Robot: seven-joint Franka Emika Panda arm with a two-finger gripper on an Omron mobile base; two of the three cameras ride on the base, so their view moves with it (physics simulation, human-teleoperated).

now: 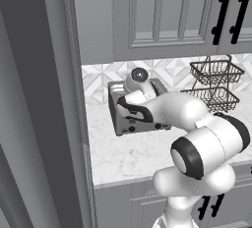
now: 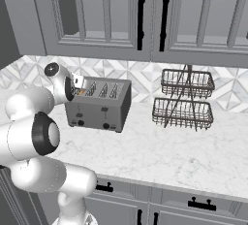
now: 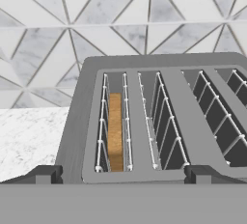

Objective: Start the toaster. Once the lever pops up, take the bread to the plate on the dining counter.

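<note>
The bread (image 3: 115,131) stands on its edge deep in the far left slot of the toaster (image 2: 99,104), with only its tan side showing between the thin wires. The other three slots look dark inside. The toaster is a grey metal box with two levers and two dark round knobs on its front. It sits on the white marble counter (image 2: 160,156), close to the back wall. The claw (image 3: 123,175) hangs just above the toaster's front edge, looking down over the slots, and its two dark tips are spread wide apart with nothing between them. To the right of the toaster, well apart from it, stands a dark wire basket rack (image 2: 185,99) with two baskets, one above the other. The wall behind is covered with white and grey tiles (image 2: 145,76) cut in triangle shapes. Grey cupboards (image 2: 106,10) with long black handles hang above the counter. More grey cupboard doors with black handles sit below the counter. A tall grey wall (image 1: 34,99) stands at the left end of the counter.
</note>
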